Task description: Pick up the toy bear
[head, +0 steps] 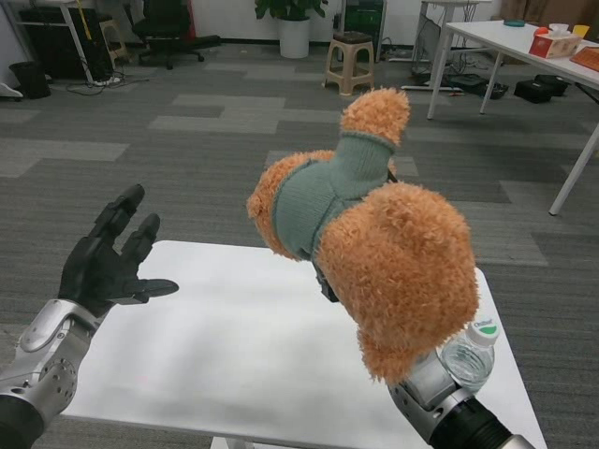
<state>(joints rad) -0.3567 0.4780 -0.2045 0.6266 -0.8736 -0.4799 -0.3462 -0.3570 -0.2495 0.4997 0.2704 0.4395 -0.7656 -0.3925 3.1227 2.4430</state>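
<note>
The toy bear (374, 224), orange plush in a grey-green knitted sweater, hangs in the air well above the white table (243, 346), close to the camera and tilted with its head low at the right. My right hand holds it from behind and below; the hand is almost wholly hidden by the bear, with only a dark bit at the bear's underside (325, 281) and the silver forearm (440, 398) showing. My left hand (110, 260) hovers over the table's left edge, fingers spread, holding nothing.
A clear plastic water bottle (471, 354) stands at the table's right edge, just beside my right forearm. Beyond the table lie grey carpet, a beige stool (348, 64), a white desk (524, 47) at the far right and office chairs at the back.
</note>
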